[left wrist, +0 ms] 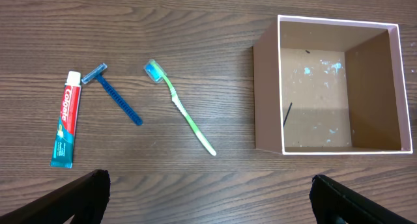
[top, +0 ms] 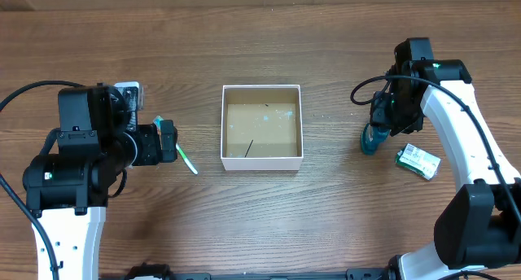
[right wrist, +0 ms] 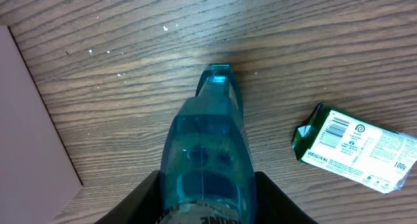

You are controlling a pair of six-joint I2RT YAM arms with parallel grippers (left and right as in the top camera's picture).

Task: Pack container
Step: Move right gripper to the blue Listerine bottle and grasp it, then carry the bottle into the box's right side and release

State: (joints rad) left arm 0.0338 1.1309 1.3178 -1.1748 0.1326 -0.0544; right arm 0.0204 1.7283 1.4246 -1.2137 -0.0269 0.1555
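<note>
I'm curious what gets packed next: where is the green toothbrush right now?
In the left wrist view, the green toothbrush lies flat on the table on the left side, between the blue razor and the container, touching neither.

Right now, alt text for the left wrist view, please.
An open cardboard box, nothing packed in it, sits at right on the wood table. Left of it lie a green toothbrush, a blue razor and a toothpaste tube. The left gripper hangs open below.

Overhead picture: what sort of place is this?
Likely a robot practice bench: a wood-grain table with a white-walled square cardboard box, a green plastic toothbrush, and a clear teal plastic bottle in the right gripper.
</note>
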